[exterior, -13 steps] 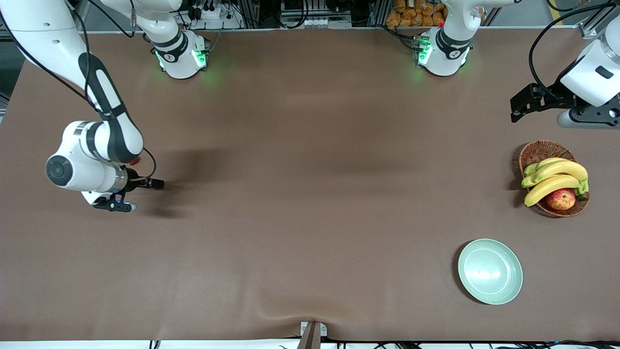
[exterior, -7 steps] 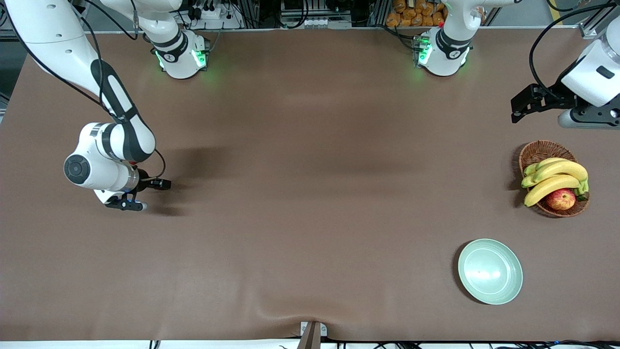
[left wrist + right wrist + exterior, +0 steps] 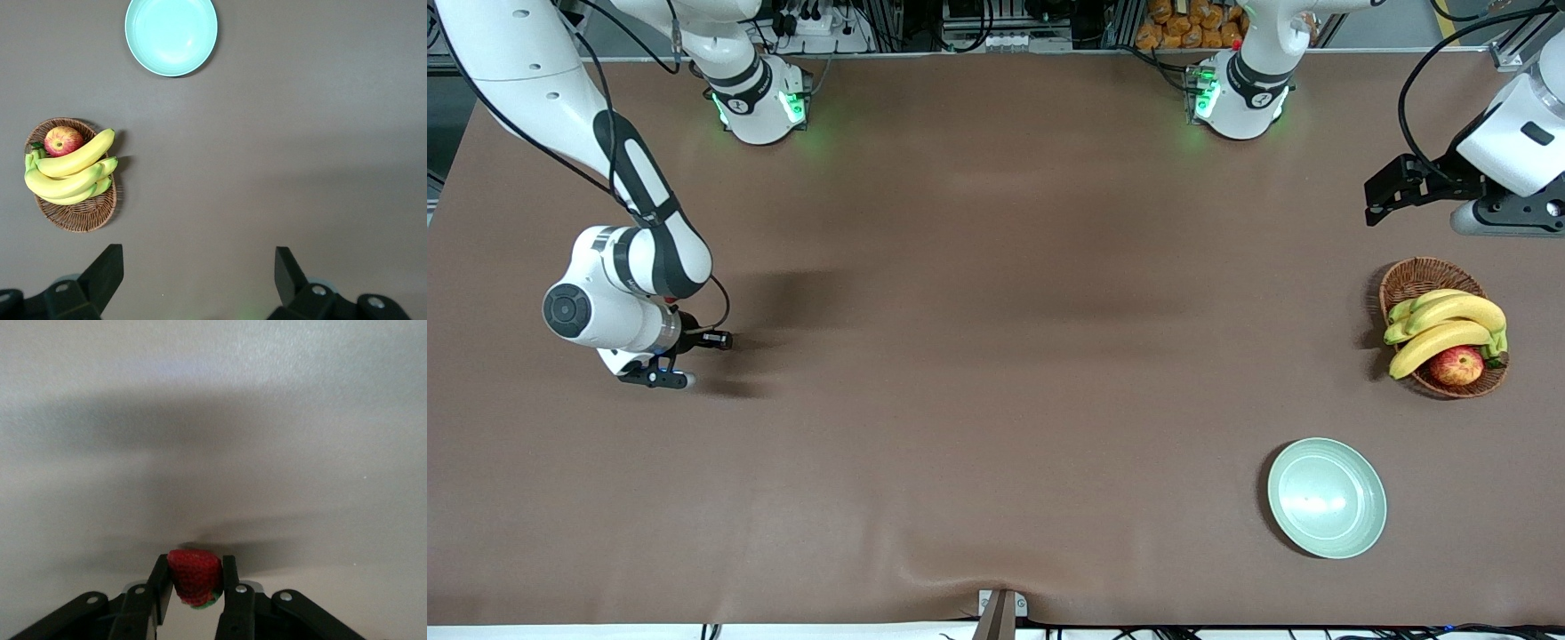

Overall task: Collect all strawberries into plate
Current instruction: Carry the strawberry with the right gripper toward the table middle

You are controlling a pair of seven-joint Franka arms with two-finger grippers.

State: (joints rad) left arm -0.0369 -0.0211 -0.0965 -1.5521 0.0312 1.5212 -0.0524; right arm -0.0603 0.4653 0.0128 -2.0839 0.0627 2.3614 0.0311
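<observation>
Wicker basket [image 3: 1443, 326] of bananas [image 3: 1443, 327] and 1 apple [image 3: 1456, 365] sits near the plate [image 3: 1327, 498]. Right gripper [image 3: 195, 587], low at its bench end, clamps 1 strawberry [image 3: 194, 576], cap down. Left gripper [image 3: 199, 275] waits, fingers apart.

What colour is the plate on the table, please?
The plate is a glossy pale mint green, plain and unpatterned; the front view shows it best.

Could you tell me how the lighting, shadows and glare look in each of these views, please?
Front view: even overhead light, a soft shadow beside the right arm, and a pale sheen on the plate. Left wrist view: flat and sharp, with a short shadow beside the basket. Right wrist view: washed-out tabletop with broad blurred shadow bands, while the strawberry stays crisp in the right gripper.
</observation>
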